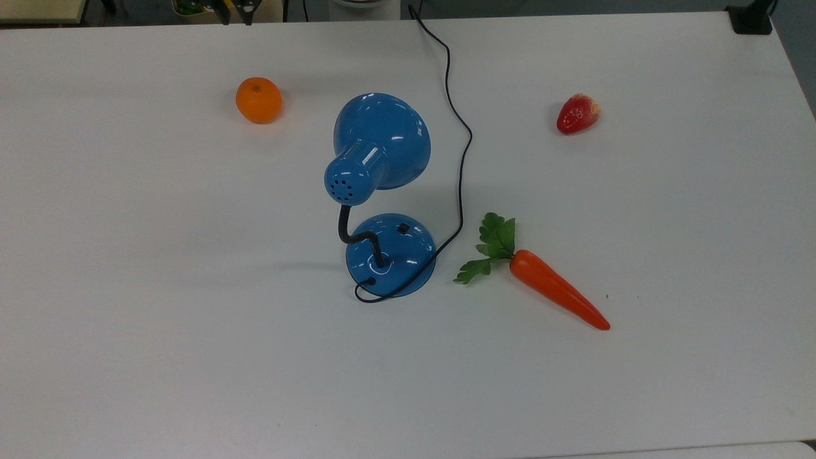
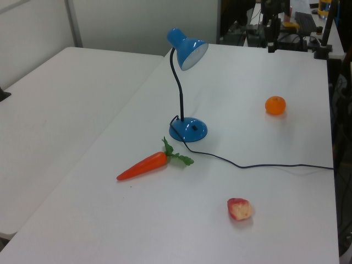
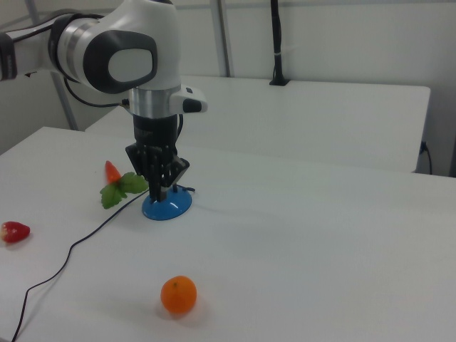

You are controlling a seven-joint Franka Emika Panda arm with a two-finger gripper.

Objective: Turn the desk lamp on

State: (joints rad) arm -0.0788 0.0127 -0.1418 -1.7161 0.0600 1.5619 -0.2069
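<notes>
Lamp handling: desk lamp (image 1: pixel 381 191) mid-table, carrot (image 1: pixel 551 288) near at top view's right. Glossy metal, likely slippery, top-heavy; press small black switch (image 1: pixel 403 227) on base. Gripper (image 3: pixel 162 191) spread: about a third open; whether moving, cannot tell.

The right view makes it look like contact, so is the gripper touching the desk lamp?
Apart. In the top view the gripper hangs at the top edge of the table, with open tabletop between it and the desk lamp.

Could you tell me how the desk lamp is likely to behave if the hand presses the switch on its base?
The desk lamp probably stays put: its domed base sits wide and flat. The shade on the thin gooseneck may wobble. Glossy paint could be slippery.
</notes>
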